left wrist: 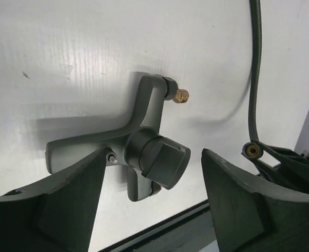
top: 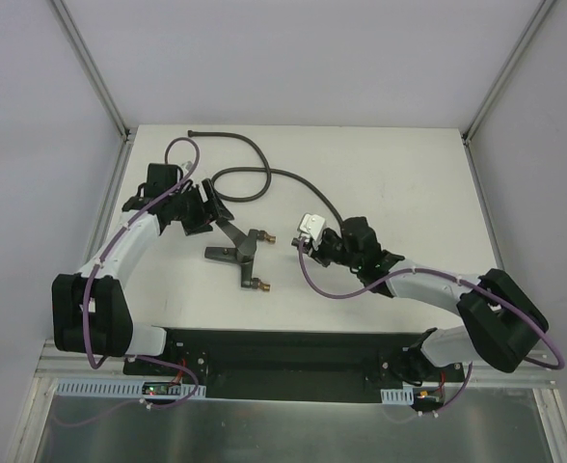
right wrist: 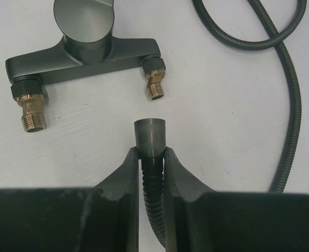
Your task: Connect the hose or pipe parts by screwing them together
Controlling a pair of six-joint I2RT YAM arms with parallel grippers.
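The dark grey forked fitting point(top: 240, 249) lies on the white table, its brass threaded ends point(top: 269, 237) pointing right. My left gripper point(top: 209, 208) stands open at its far left end; in the left wrist view the fitting's round knob point(left wrist: 160, 155) sits between the spread fingers point(left wrist: 65, 205), untouched. The long dark hose point(top: 264, 174) loops across the back of the table. My right gripper point(right wrist: 150, 152) is shut on the hose just behind its end nut point(right wrist: 150, 135). The nut points at the nearer brass end point(right wrist: 154, 86), a short gap away.
The hose's free end point(top: 193, 132) lies near the table's back edge. A black base plate point(top: 283, 352) runs along the near edge between the arm bases. Grey walls enclose the table on three sides. Purple cables point(top: 312, 280) hang along both arms.
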